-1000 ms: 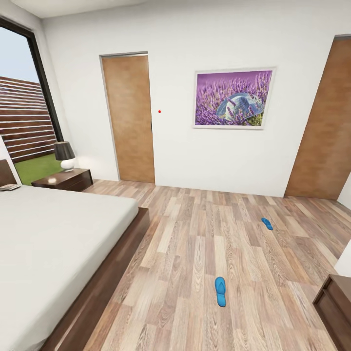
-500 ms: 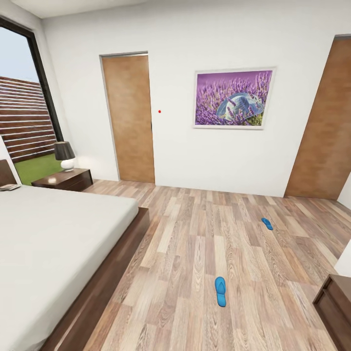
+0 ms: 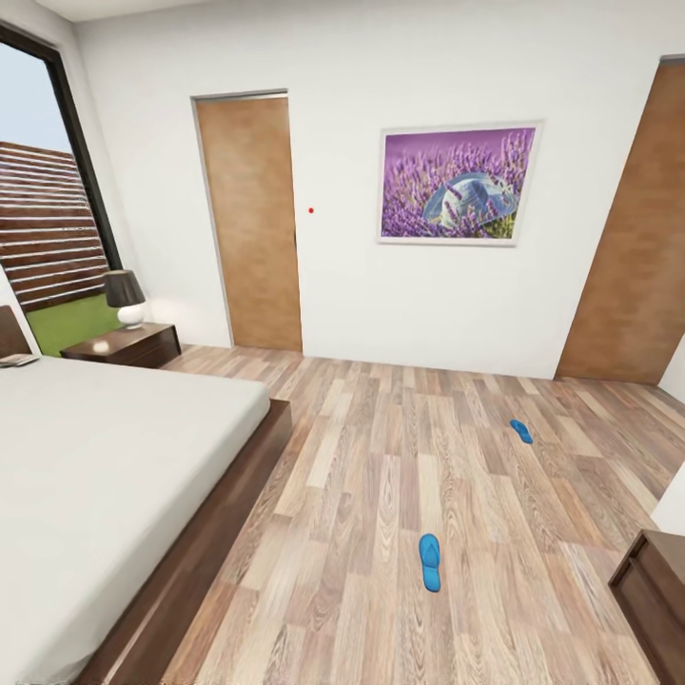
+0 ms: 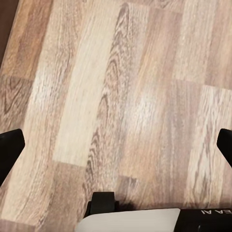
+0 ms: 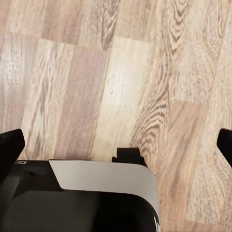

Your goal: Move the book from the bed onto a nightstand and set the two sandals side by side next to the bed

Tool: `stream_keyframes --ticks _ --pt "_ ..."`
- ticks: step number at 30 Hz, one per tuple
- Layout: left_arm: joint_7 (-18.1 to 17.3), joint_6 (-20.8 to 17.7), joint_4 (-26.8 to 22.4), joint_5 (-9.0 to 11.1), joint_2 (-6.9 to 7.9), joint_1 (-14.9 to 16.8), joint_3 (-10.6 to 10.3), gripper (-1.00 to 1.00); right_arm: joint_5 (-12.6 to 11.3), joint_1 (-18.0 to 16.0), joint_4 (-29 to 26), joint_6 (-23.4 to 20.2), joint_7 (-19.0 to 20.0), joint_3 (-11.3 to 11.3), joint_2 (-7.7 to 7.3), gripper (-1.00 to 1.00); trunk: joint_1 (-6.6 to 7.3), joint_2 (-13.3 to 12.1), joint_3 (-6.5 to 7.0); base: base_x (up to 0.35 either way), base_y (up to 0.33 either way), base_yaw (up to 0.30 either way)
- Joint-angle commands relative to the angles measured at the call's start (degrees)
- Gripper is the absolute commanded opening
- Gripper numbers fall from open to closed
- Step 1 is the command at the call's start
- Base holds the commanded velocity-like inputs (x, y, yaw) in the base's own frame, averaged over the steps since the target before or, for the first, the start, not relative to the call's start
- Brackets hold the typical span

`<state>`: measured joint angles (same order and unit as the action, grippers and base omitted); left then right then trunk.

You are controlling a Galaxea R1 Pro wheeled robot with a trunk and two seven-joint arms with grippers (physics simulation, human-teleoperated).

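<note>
Book (image 3: 17, 360): lying at the bed's (image 3: 114, 457) headboard edge, not yet moved to nightstand (image 3: 128, 344). Sandals (image 3: 430, 561) (image 3: 520, 431): well apart on floor, unplaced. Left gripper (image 4: 116, 145) and right gripper (image 5: 116, 145): spread, empty.

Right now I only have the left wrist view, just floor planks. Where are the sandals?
Observer: Both lie on the floor ahead, apart. The near sandal is mid-floor, right of the bed.
Operator: And the other?
Observer: The far sandal lies further on and to the right, toward the back wall.
Operator: Any nightstand?
Observer: One nightstand stands past the bed by the window, with a lamp on it.
Operator: Is the right gripper free?
Observer: In its wrist view the right gripper is open over bare floor.
</note>
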<state>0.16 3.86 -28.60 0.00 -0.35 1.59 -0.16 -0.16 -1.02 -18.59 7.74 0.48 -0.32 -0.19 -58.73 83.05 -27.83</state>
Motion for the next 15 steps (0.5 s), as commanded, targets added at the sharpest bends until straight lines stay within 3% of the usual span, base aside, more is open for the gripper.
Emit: stream_keyframes --ticks 1,15 --pt "0.02 0.18 0.03 0.00 0.00 0.02 -0.02 1.00 -0.02 -0.03 0.04 0.20 0.05 -0.03 0.00 1.00 0.00 0.03 -0.15 0.000 0.000 0.000" --pt "0.02 0.18 0.03 0.00 0.00 0.05 -0.02 1.00 -0.02 -0.01 0.04 0.17 0.05 -0.03 0.01 1.00 0.00 0.03 -1.40 0.000 0.000 0.000"
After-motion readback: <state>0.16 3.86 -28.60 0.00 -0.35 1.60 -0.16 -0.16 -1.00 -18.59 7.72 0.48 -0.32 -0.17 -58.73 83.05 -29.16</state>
